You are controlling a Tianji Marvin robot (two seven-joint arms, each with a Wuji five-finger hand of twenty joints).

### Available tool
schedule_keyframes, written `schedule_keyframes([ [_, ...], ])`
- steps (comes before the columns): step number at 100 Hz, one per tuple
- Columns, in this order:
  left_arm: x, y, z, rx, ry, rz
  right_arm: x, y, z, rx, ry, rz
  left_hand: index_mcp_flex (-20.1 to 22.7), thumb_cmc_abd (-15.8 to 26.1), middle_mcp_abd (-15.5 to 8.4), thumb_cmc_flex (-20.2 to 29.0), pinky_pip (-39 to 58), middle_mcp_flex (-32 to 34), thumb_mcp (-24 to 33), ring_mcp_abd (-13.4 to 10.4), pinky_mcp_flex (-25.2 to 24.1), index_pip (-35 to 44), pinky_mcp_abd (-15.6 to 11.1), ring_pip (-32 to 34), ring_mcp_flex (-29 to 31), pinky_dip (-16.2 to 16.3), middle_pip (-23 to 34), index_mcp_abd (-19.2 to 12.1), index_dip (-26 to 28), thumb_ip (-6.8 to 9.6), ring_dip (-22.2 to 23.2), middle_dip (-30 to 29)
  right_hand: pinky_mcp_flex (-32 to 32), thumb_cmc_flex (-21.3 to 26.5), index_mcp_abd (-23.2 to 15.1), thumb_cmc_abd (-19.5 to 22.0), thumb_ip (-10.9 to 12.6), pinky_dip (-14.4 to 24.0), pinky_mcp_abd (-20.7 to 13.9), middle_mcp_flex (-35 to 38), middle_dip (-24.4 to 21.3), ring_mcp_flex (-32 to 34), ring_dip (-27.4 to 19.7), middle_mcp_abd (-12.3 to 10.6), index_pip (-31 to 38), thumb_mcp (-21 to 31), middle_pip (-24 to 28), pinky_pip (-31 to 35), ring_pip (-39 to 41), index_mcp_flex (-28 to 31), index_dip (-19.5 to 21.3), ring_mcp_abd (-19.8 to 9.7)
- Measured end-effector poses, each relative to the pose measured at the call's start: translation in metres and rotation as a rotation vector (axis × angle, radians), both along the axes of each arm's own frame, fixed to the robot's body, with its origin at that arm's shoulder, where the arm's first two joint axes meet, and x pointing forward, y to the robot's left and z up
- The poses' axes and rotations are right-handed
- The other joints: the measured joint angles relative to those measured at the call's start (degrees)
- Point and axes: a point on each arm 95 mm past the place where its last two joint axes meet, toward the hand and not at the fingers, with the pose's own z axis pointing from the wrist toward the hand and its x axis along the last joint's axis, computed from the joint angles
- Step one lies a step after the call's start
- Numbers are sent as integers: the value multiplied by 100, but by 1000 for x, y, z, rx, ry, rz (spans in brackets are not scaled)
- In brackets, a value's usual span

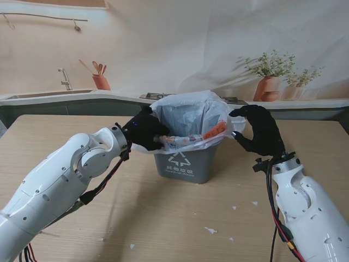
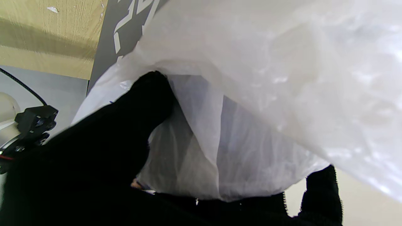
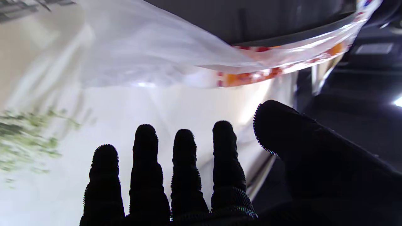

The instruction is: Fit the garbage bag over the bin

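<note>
Left hand [image 1: 143, 129]: closed on the garbage bag [image 1: 191, 117] edge, at 9 o'clock of the bin [image 1: 185, 164].
Right hand [image 1: 259, 130]: open, fingers spread, grasping nothing, at 3 o'clock of the bin, beside the film.
Bag: mouth partly over the rim, orange band [image 1: 214, 131] along the near side.
Bin: centre of the table [image 1: 163, 218].
Advice: pull the film outward and down evenly on both sides, slowly, probably avoiding a tear.

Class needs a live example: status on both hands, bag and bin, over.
Left hand gripping garbage bag edge. Right hand open beside bag. Bag in bin, rim not fully covered. Nothing blocking.
</note>
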Motion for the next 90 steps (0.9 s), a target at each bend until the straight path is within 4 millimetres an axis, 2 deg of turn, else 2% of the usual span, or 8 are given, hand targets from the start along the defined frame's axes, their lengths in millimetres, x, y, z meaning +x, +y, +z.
schedule_keyframes([
  [7,0,0,0,0,1,2,-6,8,8,-42,-54,22,0,0,0,0,0,0,1,0,23,0,1,0,0,0,0,0,1,0,0,1,43,-80,-32,-58,0,0,0,0,4,-1,1,-46,-1,-4,1,-22,8,0,15,-40],
  [24,-1,0,0,4,4,6,-17,27,19,-9,-99,158,0,21,0,0,0,0,4,0,55,0,1,0,0,0,0,4,2,1,1,1,110,-241,-126,-392,0,0,-1,1,5,-1,3,-60,-28,0,7,-44,24,201,138,-42],
  [42,-1,-1,0,4,5,7,-24,54,8,-237,-150,210,0,23,0,0,0,0,46,0,71,0,1,0,0,0,0,9,2,1,1,1,1,-423,-120,-453,0,0,0,-192,6,-205,5,-71,-136,-526,28,-122,68,101,254,-46],
  [64,-1,0,-1,3,6,6,-20,57,-2,-301,-131,229,0,23,0,0,0,0,48,0,111,0,1,0,0,0,0,17,2,1,1,1,-89,-346,-51,-588,0,1,0,-412,6,-291,16,-95,-171,-647,72,-165,73,135,296,-46],
  [72,-1,0,-1,3,7,7,-17,57,-5,-354,-154,223,0,23,0,0,0,0,48,0,115,0,1,0,0,0,0,23,3,1,1,1,-76,-264,-51,-665,0,1,0,-412,6,-291,75,-95,-79,-293,154,-166,194,399,419,-46],
  [78,-1,0,-1,3,7,7,-16,57,-6,-357,-176,215,0,24,0,0,0,1,48,0,121,0,1,0,0,1,0,24,3,1,1,1,-13,-42,-211,-723,0,1,-1,-397,12,-287,117,-95,17,7,211,-166,323,674,494,-46],
  [90,-1,0,-1,3,9,6,-12,56,-5,-379,-187,207,0,29,0,0,1,1,48,-1,122,0,1,0,0,4,0,26,2,1,2,1,118,309,-225,-790,0,-62,-1,-237,39,-275,177,-59,121,353,283,-170,440,1178,500,-46],
])
